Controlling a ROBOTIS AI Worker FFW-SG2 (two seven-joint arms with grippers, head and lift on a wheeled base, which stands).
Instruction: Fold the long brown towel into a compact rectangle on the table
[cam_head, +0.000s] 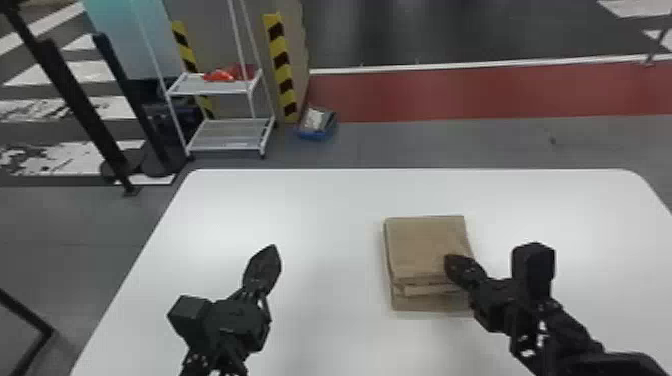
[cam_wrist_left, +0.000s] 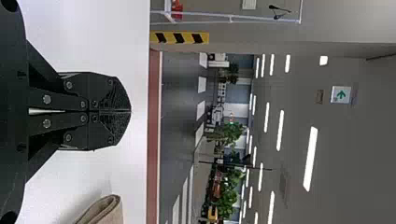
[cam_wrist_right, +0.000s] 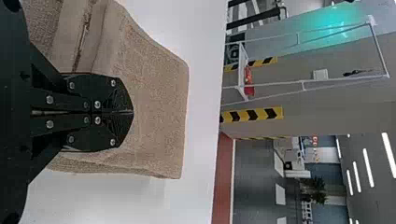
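Brown towel (cam_head: 425, 242) inside table edges (cam_head: 380, 171), wide gap to left tool (cam_head: 271, 249), right tool (cam_head: 449, 261) above; both closed, empty

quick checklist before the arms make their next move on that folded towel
1. Brown towel folded to a compact stack: ok, roughly rectangular.
2. Layers flush on the side nearest the robot: not ok, a lower layer juts out past the top fold.
3. Towel fully on the white table: ok, with table surface all around it.
4. Left hand free of cloth: ok, shut and off to the towel's left.
5. Right hand free of cloth: ok, shut with no cloth between its fingers, over the towel's right part.
6. Right hand lifted off the towel: cannot tell, it may be touching the top.
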